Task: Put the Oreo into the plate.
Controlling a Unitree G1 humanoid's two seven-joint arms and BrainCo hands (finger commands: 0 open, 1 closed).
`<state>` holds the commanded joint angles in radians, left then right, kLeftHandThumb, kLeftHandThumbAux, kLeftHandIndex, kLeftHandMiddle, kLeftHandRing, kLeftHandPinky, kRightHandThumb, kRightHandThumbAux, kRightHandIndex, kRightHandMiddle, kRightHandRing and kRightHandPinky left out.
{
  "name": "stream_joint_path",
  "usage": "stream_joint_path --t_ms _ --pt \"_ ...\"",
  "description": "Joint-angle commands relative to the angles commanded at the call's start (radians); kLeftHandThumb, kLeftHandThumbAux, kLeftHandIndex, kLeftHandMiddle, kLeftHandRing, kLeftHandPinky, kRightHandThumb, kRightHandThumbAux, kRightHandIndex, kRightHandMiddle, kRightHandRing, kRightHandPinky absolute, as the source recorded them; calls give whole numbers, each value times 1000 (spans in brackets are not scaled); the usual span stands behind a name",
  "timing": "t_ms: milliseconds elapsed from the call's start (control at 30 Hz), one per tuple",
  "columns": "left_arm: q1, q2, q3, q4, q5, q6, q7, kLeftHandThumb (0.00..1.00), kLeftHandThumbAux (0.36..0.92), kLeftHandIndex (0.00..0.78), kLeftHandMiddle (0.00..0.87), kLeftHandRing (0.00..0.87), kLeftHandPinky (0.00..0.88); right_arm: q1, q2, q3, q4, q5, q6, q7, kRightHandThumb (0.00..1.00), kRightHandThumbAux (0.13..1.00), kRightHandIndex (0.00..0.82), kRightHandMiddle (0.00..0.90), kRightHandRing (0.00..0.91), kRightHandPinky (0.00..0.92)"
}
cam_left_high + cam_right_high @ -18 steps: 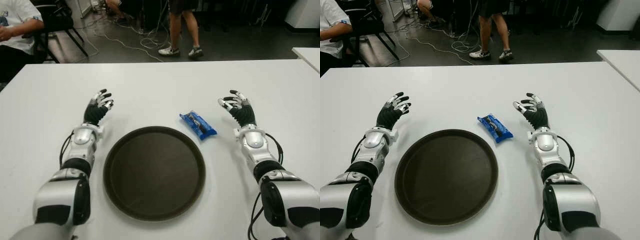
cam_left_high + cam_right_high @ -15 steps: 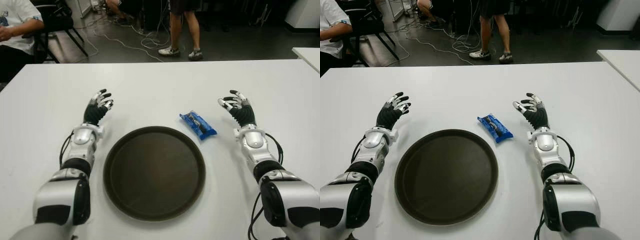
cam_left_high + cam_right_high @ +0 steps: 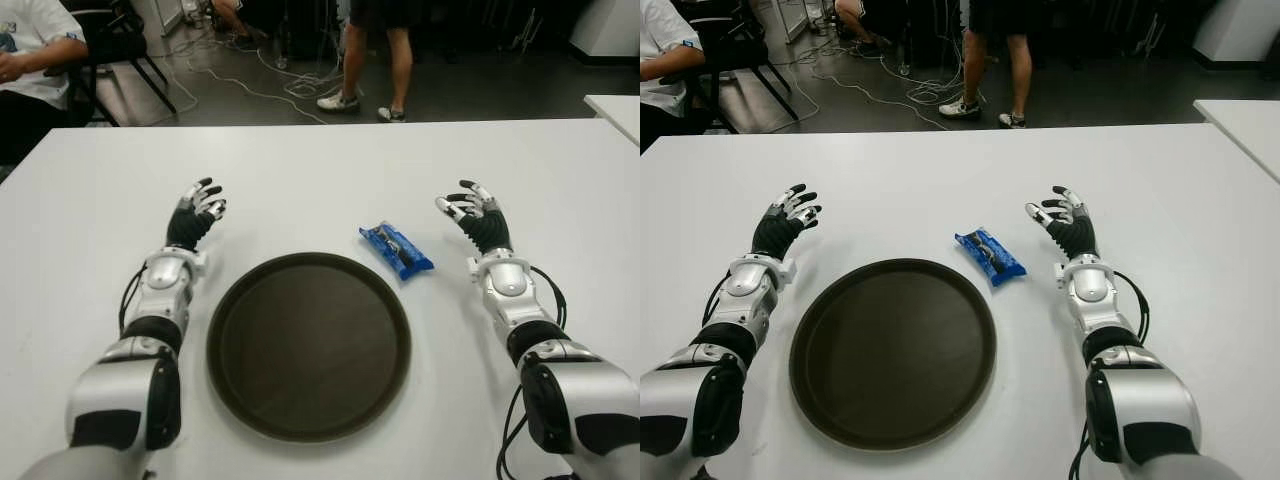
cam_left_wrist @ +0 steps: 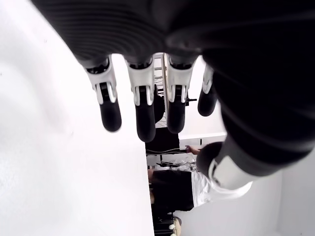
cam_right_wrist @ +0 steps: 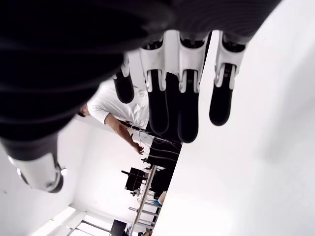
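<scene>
Blue Oreo pack (image 3: 396,250) lies on the worktop (image 3: 300,175) just beyond the brown plate (image 3: 308,345), long axis diagonal, nearer the empty, spread-fingered right robot hand (image 3: 474,213) than the equally empty left robot hand (image 3: 196,210).

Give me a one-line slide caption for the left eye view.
Both hands open, left hand and right hand flank the empty plate; Oreo pack lies on the table.

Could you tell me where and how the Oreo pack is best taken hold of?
Probably across its narrow middle, from above: the Oreo pack lies flat and slanted on the table, so fingers could pinch its long edges. The right hand, open beside it, is nearer than the left hand.
</scene>
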<state>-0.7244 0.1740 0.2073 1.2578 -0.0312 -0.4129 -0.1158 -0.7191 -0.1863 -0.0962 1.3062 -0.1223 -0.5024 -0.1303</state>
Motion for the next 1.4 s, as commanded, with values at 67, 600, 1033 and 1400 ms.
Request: stream_joint_path --t_ms 67,600,1033,1400 --pt "0 0 0 0 0 0 0 127 679 102 180 183 189 0 1 -2 0 2 0 3 204 552 185 313 330 319" --pt "1 2 -4 0 6 -6 -1 135 689 98 165 161 157 0 1 -9 -1 10 -8 14 216 561 181 316 339 338" --pt "0 4 -13 2 14 -4 10 135 688 107 178 178 186 2 0 -11 1 9 -4 13 216 559 185 317 333 325" --pt "2 1 -10 0 8 -10 12 135 687 118 195 188 185 3 1 -12 -1 10 -12 10 201 553 192 316 337 336"
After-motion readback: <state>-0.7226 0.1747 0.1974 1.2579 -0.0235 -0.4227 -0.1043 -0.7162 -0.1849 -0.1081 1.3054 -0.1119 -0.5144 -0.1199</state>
